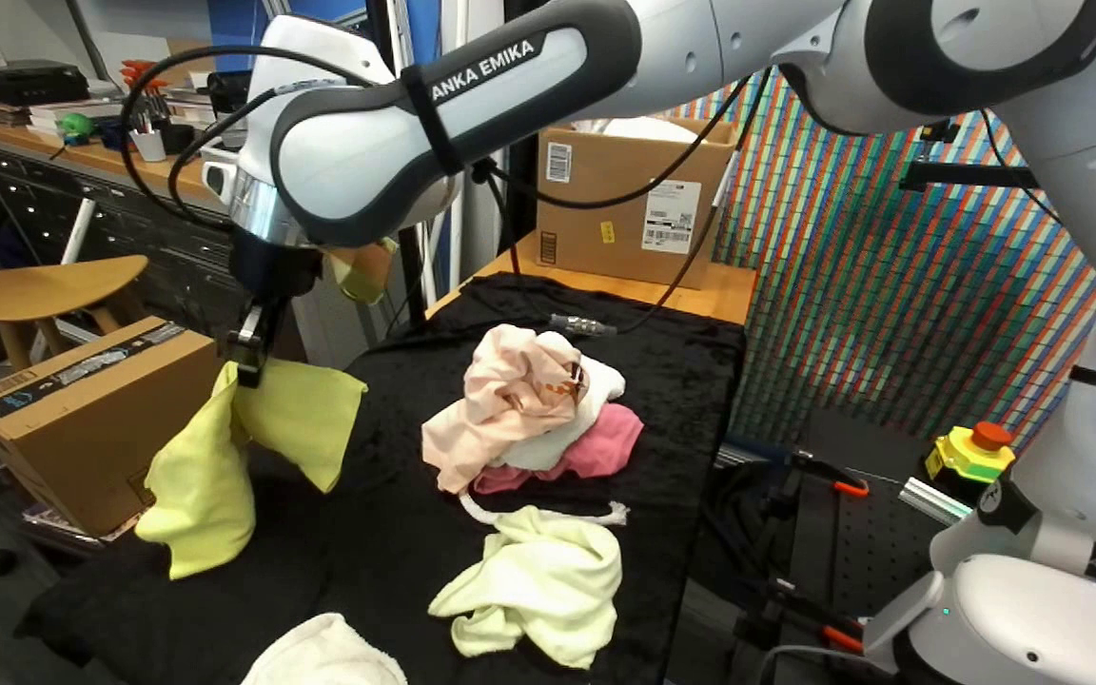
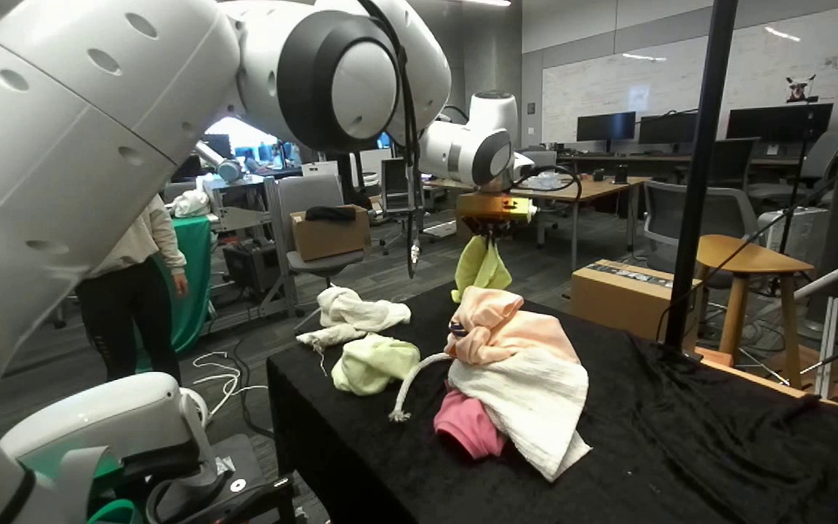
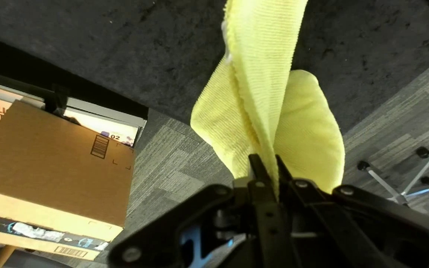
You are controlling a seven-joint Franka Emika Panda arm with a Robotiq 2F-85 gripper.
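The claw [image 3: 267, 160] grasps a yellow cloth [image 1: 201, 485]

The claw's fingers are closed on a pinch of the yellow cloth, which hangs in two flaps at the end of the black-draped counter [image 1: 348, 552] away from the arm's base [image 1: 1047, 609]; I cannot tell whether its lowest hem touches the surface. A cardboard box [image 1: 120, 438] stands near that end. Apart from the claw, a heap lies on the counter: peach cloth [image 1: 510, 381] on top, white towel [image 2: 528, 393] under it, pink cloth [image 2: 466, 422] lowest. A white rope [image 2: 412, 376] lies between the heap and a rumpled pale green cloth [image 1: 548, 576].
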